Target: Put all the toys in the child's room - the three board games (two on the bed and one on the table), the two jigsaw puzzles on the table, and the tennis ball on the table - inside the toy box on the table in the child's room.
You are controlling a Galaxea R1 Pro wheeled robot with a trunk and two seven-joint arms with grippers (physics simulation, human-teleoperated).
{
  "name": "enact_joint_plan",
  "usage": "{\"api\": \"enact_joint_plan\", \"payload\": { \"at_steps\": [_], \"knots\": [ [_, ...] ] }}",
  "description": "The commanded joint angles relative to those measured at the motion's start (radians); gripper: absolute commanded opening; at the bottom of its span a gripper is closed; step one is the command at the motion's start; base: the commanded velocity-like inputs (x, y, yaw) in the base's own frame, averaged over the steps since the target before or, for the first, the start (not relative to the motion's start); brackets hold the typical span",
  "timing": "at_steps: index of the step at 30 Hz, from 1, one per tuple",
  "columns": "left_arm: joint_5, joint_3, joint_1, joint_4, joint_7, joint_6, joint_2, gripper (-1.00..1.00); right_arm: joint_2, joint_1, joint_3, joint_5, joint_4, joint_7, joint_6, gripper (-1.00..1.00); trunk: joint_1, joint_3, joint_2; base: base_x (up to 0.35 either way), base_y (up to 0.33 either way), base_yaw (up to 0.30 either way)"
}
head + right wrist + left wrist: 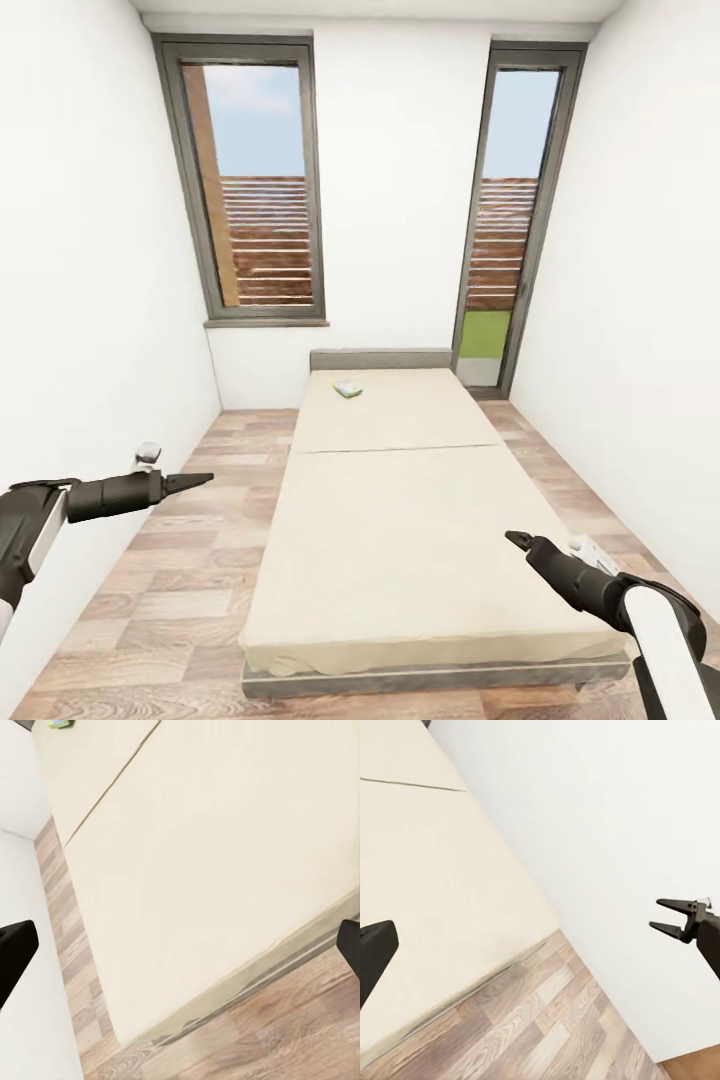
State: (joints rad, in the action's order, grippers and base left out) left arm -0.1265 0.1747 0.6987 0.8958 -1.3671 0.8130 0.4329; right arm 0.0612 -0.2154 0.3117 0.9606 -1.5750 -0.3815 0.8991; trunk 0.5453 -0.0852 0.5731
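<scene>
While we faced the bed (pixel 400 500): one green-edged board game (pixel 348 389) lay near its headboard.
Left claw (pixel 203 480): we saw it empty over the floor (pixel 190 560), jaws unclear.
Right claw (pixel 660 915): parted, holding nothing.

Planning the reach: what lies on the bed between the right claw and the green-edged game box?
Bare beige mattress separates the right claw from the game box, per the head view.

Plain white walls (pixel 90 300) enclose a wood-plank floor (pixel 190 560); two tall grey-framed windows (pixel 250 180) show blue sky and slatted fencing.
</scene>
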Motion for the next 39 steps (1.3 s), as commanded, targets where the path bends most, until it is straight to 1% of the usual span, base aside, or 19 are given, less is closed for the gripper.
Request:
{"api": "enact_joint_plan", "payload": {
  "at_steps": [1, 7, 15, 30, 39],
  "knots": [
    [-0.002, 0.001, 0.001, 0.000, -0.002, 0.010, 0.001, 1.00, -0.001, -0.001, 0.000, 0.010, -0.001, -0.010, 0.003, 1.00, 0.000, -0.002, 0.002, 0.017, 0.000, -0.067],
    [-0.002, 0.002, 0.001, 0.004, -0.001, 0.009, 0.002, 1.00, -0.005, -0.001, 0.000, 0.010, -0.001, -0.010, 0.002, 1.00, 0.000, -0.003, 0.002, 0.052, 0.026, -0.157],
    [-0.002, 0.003, 0.001, 0.010, 0.000, 0.009, 0.003, 1.00, -0.004, -0.001, 0.000, 0.010, 0.000, -0.010, 0.002, 1.00, 0.000, -0.006, 0.002, 0.198, 0.148, -0.249],
    [-0.002, 0.003, 0.001, 0.017, -0.004, 0.008, 0.004, 1.00, -0.008, -0.001, 0.000, 0.006, 0.001, -0.010, 0.001, 1.00, 0.000, -0.012, 0.002, 0.227, 0.206, -0.272],
    [-0.002, 0.003, 0.001, 0.017, -0.005, 0.008, 0.004, 1.00, -0.009, -0.001, 0.000, 0.006, 0.003, -0.010, 0.001, 1.00, 0.000, -0.015, 0.002, 0.059, 0.269, -0.246]
  ]
}}
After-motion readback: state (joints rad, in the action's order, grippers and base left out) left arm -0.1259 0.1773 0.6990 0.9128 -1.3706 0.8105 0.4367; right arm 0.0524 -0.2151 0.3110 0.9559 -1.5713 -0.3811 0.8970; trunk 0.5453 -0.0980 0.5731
